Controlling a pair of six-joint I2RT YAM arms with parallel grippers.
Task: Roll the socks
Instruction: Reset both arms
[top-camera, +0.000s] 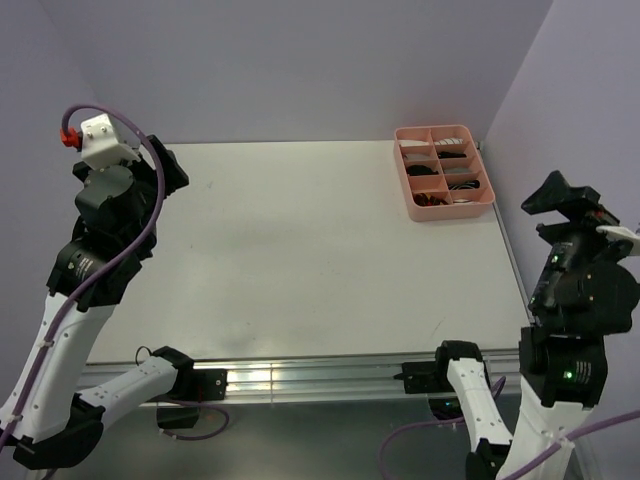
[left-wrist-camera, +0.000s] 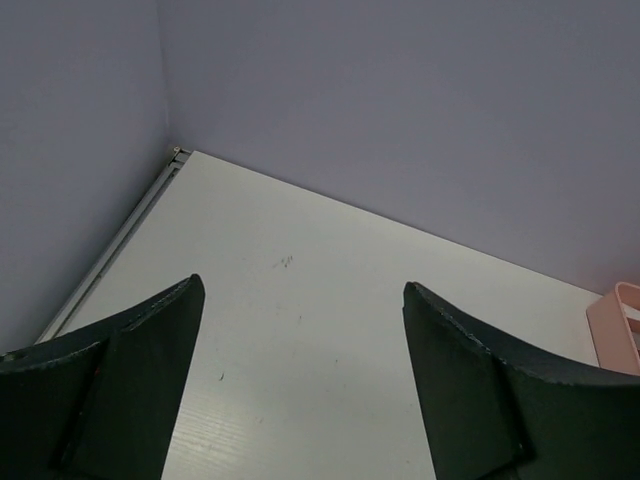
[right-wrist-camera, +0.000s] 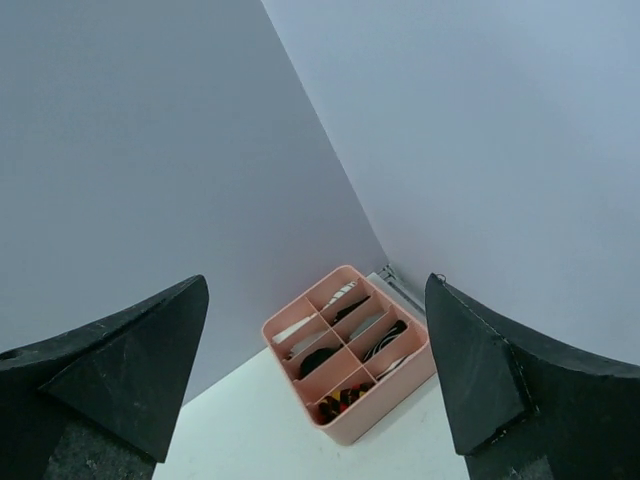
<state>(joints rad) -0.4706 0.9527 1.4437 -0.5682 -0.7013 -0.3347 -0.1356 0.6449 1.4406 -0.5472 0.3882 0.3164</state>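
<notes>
The socks lie rolled in the compartments of a pink tray at the table's back right. The argyle sock fills the near left compartment and also shows in the top view. A black sock with thin white stripes sits in the right column. A white sock with black stripes sits at the far end. My left gripper is open and empty, raised over the table's left side. My right gripper is open and empty, raised at the right edge, and faces the tray.
The pink tray stands in the corner by the back and right walls. Two black items and pale items fill most of its other compartments. The white table runs between purple walls, with a metal rail along its near edge.
</notes>
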